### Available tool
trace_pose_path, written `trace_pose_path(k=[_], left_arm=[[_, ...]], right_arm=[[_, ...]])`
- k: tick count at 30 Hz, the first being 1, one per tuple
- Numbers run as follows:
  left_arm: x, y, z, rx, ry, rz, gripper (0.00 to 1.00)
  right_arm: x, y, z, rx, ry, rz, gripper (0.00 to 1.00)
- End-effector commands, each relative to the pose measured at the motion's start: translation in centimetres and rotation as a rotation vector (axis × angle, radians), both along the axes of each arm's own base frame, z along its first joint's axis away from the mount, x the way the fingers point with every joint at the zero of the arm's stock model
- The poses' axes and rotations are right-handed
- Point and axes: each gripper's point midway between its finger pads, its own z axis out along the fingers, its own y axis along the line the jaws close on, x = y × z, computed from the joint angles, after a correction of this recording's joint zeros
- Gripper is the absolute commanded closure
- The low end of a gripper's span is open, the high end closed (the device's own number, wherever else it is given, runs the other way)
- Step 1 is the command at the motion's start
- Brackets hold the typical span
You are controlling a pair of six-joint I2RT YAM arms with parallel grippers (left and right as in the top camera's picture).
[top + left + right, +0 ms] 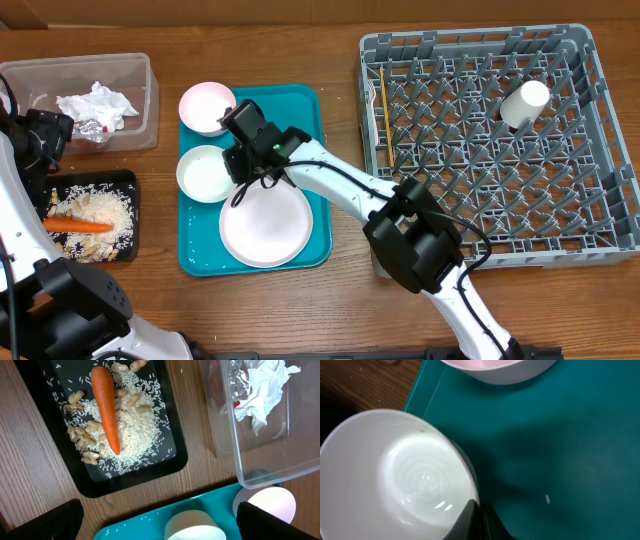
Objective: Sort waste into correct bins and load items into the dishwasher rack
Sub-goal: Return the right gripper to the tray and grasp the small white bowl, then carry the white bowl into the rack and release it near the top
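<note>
Done, in our judgement: left of the teal tray, carrot and rice lie in the black tray, napkins and wrapper in the clear tub; right of the teal tray, cup and chopstick sit in the rack. Left to load, all on the teal tray: plate, far bowl, and middle bowl, whose rim our right gripper is clamped shut on. Our left gripper hangs just left of the teal tray, jaws spread wide, holding nothing

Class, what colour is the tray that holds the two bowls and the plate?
The tray is teal, shown best in the overhead view.
</note>
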Motion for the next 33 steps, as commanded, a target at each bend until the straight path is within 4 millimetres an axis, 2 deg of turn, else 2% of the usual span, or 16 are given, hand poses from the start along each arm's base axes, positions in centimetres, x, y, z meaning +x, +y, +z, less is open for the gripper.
trace_pose_path(k=[1,5,8,10,11,15,18,21,24,28,33], left_arm=[[-0.1,0.1,0.0,0.008,0.006,0.014,0.00],[-0.1,0.1,0.0,0.008,0.006,0.015,0.00],[-0.1,0.1,0.0,0.008,0.007,0.015,0.00],[-0.1,0.1,0.0,0.008,0.006,0.015,0.00],[-0.1,0.1,0.0,0.008,0.006,0.015,0.00],[-0.1,0.1,0.0,0.008,0.006,0.014,0.00],[-0.1,0.1,0.0,0.008,0.007,0.015,0.00],[-0.1,0.1,0.0,0.008,0.007,0.015,0.00],[-0.1,0.1,0.0,0.008,0.006,0.015,0.00],[-0.1,0.1,0.0,0.008,0.006,0.014,0.00],[-0.1,0.1,0.0,0.008,0.007,0.015,0.00]], right_arm=[[1.5,0.2,4.9,0.083,-0.038,-0.008,0.96],[2.3,-1.1,8.8,0.112,-0.069,-0.032,0.96],[3.0,-2.9,12.3,0.134,-0.100,-0.063,0.96],[3.9,-5.5,15.5,0.133,-0.140,-0.119,0.96],[4.3,-6.6,16.3,0.127,-0.155,-0.143,0.96],[6.5,-14.0,21.1,0.067,-0.242,-0.314,0.96],[7.7,-21.5,23.7,-0.052,-0.321,-0.463,0.96],[8.2,-29.8,25.2,-0.230,-0.378,-0.666,0.96],[7.4,-36.8,25.5,-0.413,-0.383,-0.820,0.96],[6.1,-43.2,25.1,-0.603,-0.357,-0.950,0.96],[5.4,-48.4,25.7,-0.708,-0.354,-1.067,0.96]])
